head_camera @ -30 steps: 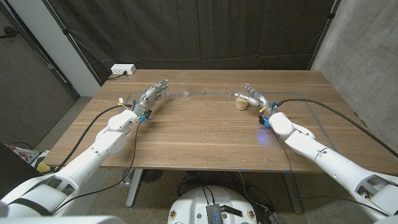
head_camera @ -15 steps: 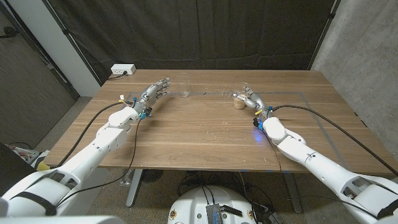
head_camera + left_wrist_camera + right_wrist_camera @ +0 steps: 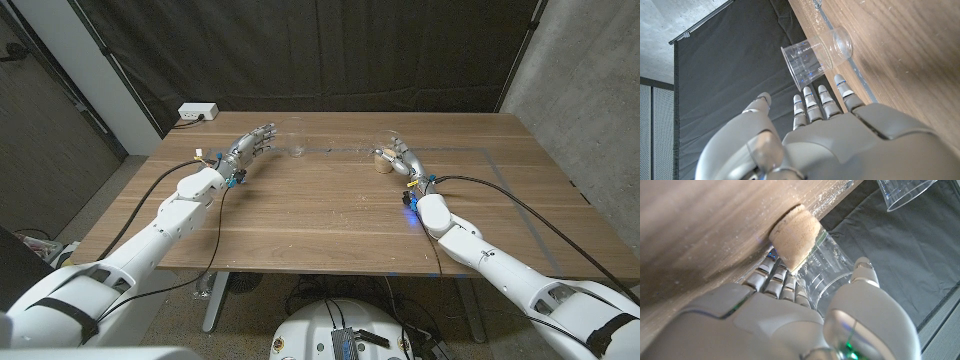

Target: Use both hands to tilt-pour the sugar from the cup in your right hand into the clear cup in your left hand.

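Right hand (image 3: 401,158) first: it's up against the sugar cup (image 3: 384,160), fingers on one side and thumb on the other, and the right wrist view shows them still open beside the clear wall of that cup (image 3: 812,255) while it stands on the tabletop (image 3: 330,220). The right hand (image 3: 805,325) has the cup between thumb and fingers; the grip isn't closed yet, but the fingers lie right against the plastic. The sugar is a tan plug in the bottom part of the cup, and the base sits on the wood.

Over to the left hand (image 3: 248,150): fingers spread and stretched forward, holding nothing. From the left wrist view the left hand (image 3: 815,135) reaches toward the clear cup (image 3: 815,52), fingertips close to its rim but apart from it. That clear cup (image 3: 296,138) stands upright on the far part of the tabletop, just beyond the left fingertips, well apart from the sugar cup across the middle. It also peeks in at the edge of the right wrist view (image 3: 902,192).

Farther out: a faint taped line runs along the tabletop past both cups. A white power strip (image 3: 198,111) sits off the far left corner, with a black curtain (image 3: 330,50) hanging behind.
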Robot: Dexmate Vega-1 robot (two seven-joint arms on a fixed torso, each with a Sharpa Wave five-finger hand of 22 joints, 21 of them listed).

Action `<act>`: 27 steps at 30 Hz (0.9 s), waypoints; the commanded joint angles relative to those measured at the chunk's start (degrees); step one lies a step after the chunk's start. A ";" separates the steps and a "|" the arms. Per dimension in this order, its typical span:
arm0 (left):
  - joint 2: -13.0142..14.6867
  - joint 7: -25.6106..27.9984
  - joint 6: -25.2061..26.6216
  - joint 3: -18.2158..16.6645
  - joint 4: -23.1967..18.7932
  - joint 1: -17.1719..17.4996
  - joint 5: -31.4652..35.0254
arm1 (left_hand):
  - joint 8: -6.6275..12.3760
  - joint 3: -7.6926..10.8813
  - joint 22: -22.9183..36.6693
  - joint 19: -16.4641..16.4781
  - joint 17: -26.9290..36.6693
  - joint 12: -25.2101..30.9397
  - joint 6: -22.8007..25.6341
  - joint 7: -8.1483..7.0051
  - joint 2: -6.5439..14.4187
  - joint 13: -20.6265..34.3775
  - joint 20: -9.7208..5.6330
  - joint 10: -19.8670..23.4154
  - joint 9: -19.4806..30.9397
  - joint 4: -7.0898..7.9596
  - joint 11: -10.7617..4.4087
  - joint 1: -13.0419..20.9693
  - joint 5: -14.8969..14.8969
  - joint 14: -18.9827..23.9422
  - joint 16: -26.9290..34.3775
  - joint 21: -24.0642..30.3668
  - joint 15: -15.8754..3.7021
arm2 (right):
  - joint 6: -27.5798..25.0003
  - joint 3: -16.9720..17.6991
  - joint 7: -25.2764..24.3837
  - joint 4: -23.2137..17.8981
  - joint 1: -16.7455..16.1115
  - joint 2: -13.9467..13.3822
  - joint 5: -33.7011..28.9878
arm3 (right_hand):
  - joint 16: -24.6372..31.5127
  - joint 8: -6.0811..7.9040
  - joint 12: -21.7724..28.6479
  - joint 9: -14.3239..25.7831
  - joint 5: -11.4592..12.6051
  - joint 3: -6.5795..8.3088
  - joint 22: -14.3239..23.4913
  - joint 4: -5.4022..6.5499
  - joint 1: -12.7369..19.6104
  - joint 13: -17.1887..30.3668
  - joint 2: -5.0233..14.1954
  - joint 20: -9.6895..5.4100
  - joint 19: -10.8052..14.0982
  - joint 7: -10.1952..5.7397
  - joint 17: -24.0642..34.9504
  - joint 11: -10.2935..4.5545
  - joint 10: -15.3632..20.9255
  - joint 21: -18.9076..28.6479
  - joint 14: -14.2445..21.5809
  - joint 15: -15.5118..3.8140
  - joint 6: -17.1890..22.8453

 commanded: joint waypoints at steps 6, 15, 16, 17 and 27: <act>-0.79 -0.04 -0.19 0.50 1.94 -1.61 0.64 | -0.25 0.56 0.28 0.56 0.23 0.29 0.47 0.15 0.02 0.11 -0.31 0.47 0.18 0.04 0.13 -0.27 0.09 0.41 0.65 -0.15 -1.72 | 5.92 -1.57 -0.57 10.64 4.79 4.06 0.45 | 2.57 0.91 2.27 0.86 -0.66 0.00 0.50 -0.09 1.34 2.19 0.31 -0.72 0.39 -0.58 2.40 -1.29 0.42 0.04 2.00 -5.25 0.76; -0.85 0.48 -0.11 0.55 2.31 -1.72 0.91 | -0.27 0.63 0.29 0.60 0.43 0.29 0.51 0.09 0.05 0.12 -0.50 0.59 0.18 0.04 -0.10 -0.31 0.10 0.98 0.95 -0.18 -1.90 | 11.69 -2.81 0.19 18.94 8.13 6.54 1.01 | 6.53 2.64 6.42 2.14 -1.14 0.00 1.01 -0.50 4.32 6.31 1.03 -2.69 2.25 -1.61 6.85 -2.35 1.80 0.70 5.06 -8.16 2.90; -0.84 0.52 -0.11 0.59 2.36 -1.77 0.99 | -0.29 0.64 0.30 0.59 0.45 0.30 0.47 0.06 0.04 0.12 -0.44 0.62 0.18 0.03 -0.14 -0.31 0.10 0.97 0.96 -0.19 -1.90 | 12.22 -2.84 0.00 19.66 8.35 6.83 1.14 | 7.13 3.12 7.16 2.45 -1.21 -0.05 1.17 -0.52 4.85 7.18 1.13 -3.09 2.60 -1.82 7.77 -2.72 1.80 0.88 5.09 -8.24 3.51; -0.85 0.51 -0.10 0.60 2.38 -1.79 1.00 | -0.30 0.64 0.30 0.59 0.46 0.29 0.45 0.08 0.04 0.12 -0.47 0.61 0.18 0.03 -0.13 -0.30 0.10 0.98 0.97 -0.20 -1.91 | 13.01 -2.87 0.05 20.61 8.64 7.16 1.38 | 7.45 3.20 7.51 2.59 -1.25 -0.08 1.23 -0.52 5.06 7.56 1.18 -3.33 2.94 -1.81 8.18 -2.79 1.87 1.03 5.25 -8.31 3.46; -1.01 0.25 -0.63 0.74 2.95 -2.14 1.25 | -0.37 0.76 0.31 0.73 0.64 0.29 0.35 -0.20 -0.06 0.13 -0.59 0.73 0.18 -0.14 -0.23 -0.18 0.10 0.93 1.00 -0.20 -1.85 | 19.99 -2.75 0.99 29.14 11.04 9.99 4.45 | 11.68 5.88 12.11 4.87 -1.87 -0.86 2.54 -0.50 7.96 13.04 1.38 -7.48 6.97 -2.11 14.34 -2.99 1.71 3.27 5.77 -9.02 5.53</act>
